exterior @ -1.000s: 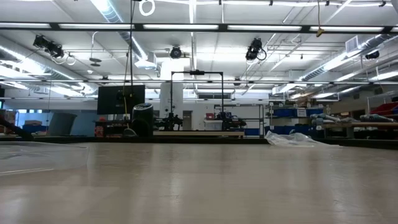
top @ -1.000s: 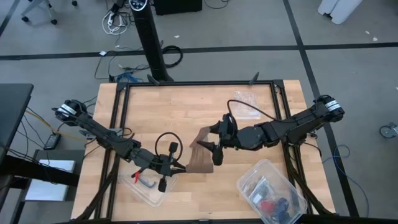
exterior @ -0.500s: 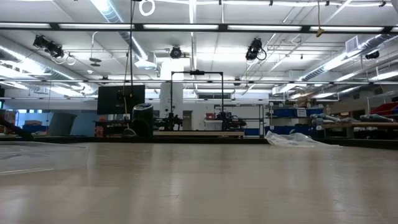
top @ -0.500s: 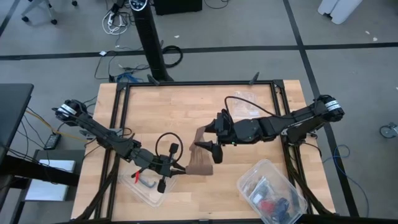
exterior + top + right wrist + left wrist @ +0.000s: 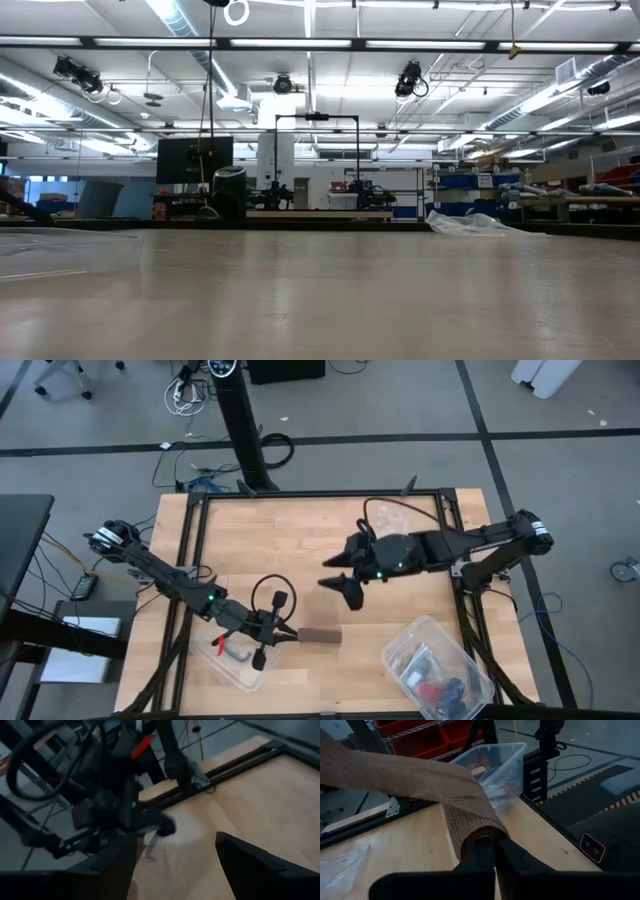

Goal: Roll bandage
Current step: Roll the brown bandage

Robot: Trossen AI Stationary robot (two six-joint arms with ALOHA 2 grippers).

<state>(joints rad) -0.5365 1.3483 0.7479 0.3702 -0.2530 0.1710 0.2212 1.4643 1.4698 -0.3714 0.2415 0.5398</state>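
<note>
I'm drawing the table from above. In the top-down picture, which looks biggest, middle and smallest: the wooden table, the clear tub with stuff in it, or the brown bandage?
1. Wooden table, biggest by far.
2. Clear tub near the right front corner.
3. Brown bandage, smallest, partly rolled.

Dark brown bandage [image 5: 319,635], held up above the wood near the front edge, folded over into a short thick band in the high view. Pinched at one end by the left pincer [image 5: 291,634], fingers closed on it, the rest stretching straight away from the tips. Up close in the left wrist view, coarse ribbed weave [image 5: 470,822], soft and slightly fuzzy, curled round the closed fingertips [image 5: 493,851] into a loose tube, with a loose flap sweeping off to one side above it. Well apart from the right pincer [image 5: 345,586], which hangs open farther back over the table, touching none of it.
</note>
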